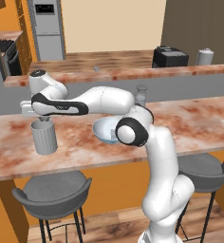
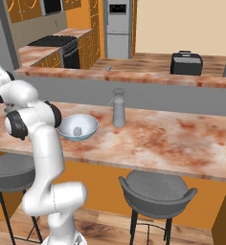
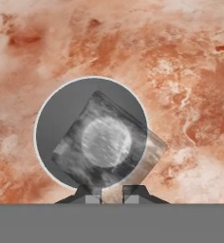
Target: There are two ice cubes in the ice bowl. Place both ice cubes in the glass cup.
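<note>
Nearest the base stand two grey bar stools, one [image 1: 52,192] at the left and one [image 1: 206,171] at the right in the left base view, tucked under the near edge of the reddish marble table [image 1: 190,123]. On the table at the left stands the glass cup [image 1: 44,136], a grey ribbed tumbler, upright. The pincer [image 3: 112,192] hangs straight above its mouth, clenched on an ice cube [image 3: 107,142]; in the hand view the translucent cube sits between the two dark fingertips [image 3: 88,193] and covers much of the cup's round opening [image 3: 57,114], reaching past its rim on one side. Whether the cube is above the rim or already a little inside cannot be told. To the right of the cup, near the arm's elbow, the light-blue ice bowl [image 2: 88,128] rests on the table, and a second ice cube [image 2: 77,130] lies in its pale inside. Just beyond the bowl and to its right stands a slim grey narrow-necked bottle [image 2: 118,107], upright and apart from the bowl. Farther back a second table [image 2: 148,76] carries a black toaster [image 2: 186,63] and, at the far right, a grey jar [image 1: 205,56].
</note>
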You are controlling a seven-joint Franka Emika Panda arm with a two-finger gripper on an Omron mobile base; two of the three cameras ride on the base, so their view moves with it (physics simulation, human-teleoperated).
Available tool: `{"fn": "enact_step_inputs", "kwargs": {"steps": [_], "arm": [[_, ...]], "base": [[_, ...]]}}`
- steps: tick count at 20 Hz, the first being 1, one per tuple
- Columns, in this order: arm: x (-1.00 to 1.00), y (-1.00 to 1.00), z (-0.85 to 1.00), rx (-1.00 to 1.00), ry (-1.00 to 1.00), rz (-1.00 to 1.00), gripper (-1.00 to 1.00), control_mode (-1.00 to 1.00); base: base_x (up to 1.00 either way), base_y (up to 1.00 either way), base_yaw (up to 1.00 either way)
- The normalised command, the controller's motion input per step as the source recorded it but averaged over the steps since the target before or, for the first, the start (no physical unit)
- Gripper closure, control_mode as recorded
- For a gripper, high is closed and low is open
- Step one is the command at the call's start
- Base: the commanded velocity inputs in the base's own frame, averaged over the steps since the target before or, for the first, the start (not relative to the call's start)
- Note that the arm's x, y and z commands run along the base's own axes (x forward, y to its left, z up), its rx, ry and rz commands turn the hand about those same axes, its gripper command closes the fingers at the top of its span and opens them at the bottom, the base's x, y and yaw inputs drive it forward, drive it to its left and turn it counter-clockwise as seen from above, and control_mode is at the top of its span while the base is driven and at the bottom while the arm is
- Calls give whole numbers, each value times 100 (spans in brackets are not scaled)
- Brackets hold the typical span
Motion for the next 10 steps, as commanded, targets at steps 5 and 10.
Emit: {"fn": "enact_step_inputs", "kwargs": {"steps": [5, 10], "arm": [[1, 8, -19, 0, 6, 0, 100, -100], [11, 9, -7, 0, 2, 0, 100, -100]], "base": [[0, 0, 0], [0, 0, 0]]}}
